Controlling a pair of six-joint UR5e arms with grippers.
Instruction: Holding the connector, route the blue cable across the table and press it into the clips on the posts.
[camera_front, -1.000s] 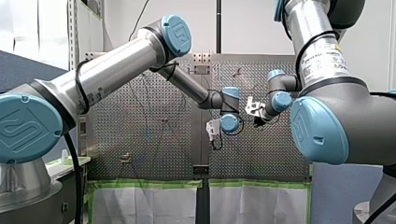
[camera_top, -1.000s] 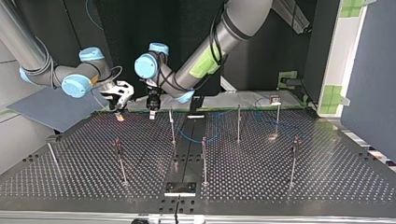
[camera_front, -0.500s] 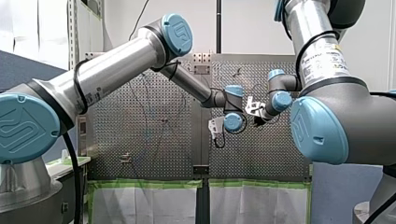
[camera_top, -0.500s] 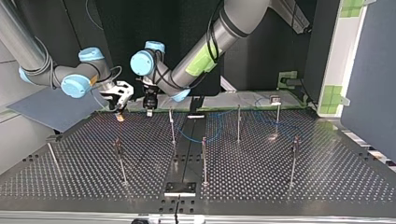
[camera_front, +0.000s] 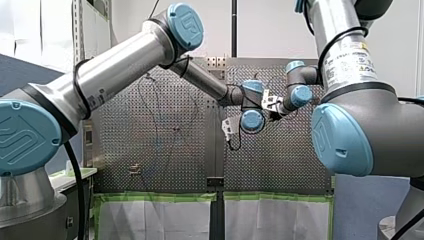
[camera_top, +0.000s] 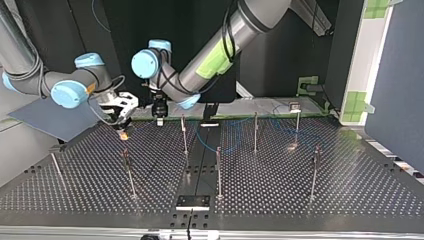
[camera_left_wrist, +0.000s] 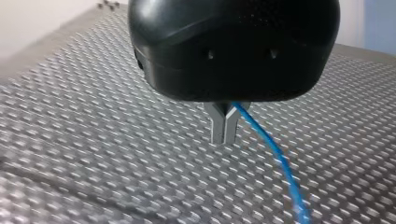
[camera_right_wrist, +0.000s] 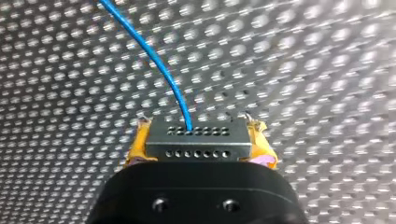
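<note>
Perforated table bears thin posts; my right tool clamps the connector, my left tool pinches the blue cable.

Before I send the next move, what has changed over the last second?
In the top view, my right end effector, shut on the connector, moved toward the view's left and slightly down. My left end effector, shut on the blue cable, also shifted toward the view's left. Nothing visibly let go. The posts stayed put.
</note>
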